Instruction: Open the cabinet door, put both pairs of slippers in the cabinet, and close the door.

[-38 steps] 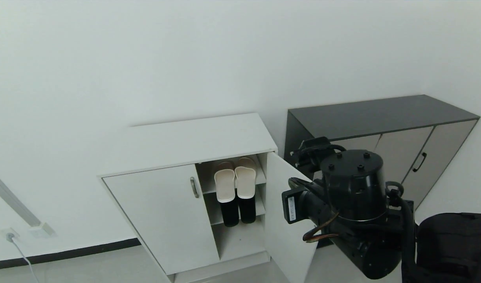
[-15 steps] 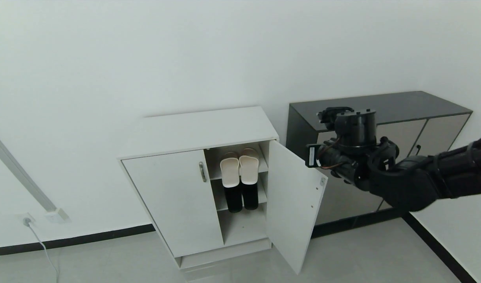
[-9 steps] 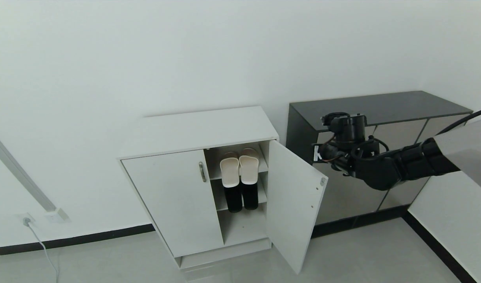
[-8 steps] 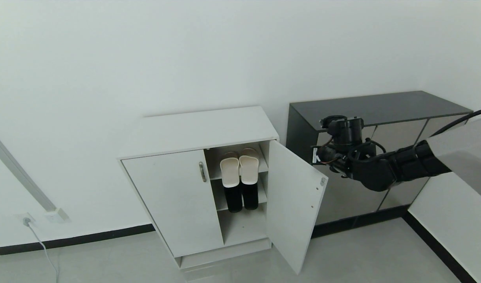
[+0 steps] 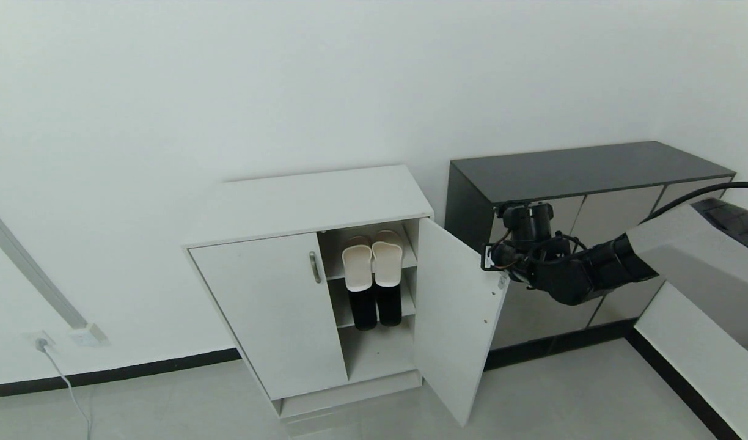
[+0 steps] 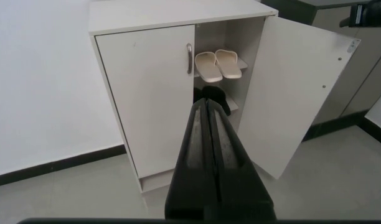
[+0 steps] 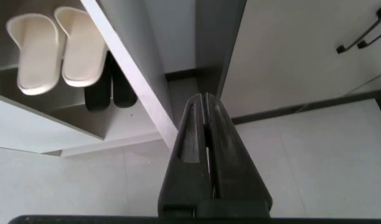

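White slippers [image 5: 372, 264] and black slippers [image 5: 376, 311] sat shelved, so we judged the right gripper [image 7: 206, 102], clenched empty like the left gripper [image 6: 206, 106], stood beside the door [image 5: 456, 311] to shut it.

You have no legible text, number or sign to record. The small white label [image 5: 487, 257] on the black right wrist, beside the open white cabinet door [image 5: 456, 318], is unreadable.

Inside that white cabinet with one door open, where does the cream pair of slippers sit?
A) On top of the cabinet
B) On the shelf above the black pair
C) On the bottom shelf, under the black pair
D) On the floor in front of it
B: the cream slippers lie on the upper shelf of the white cabinet, with the black slippers on the shelf just below.
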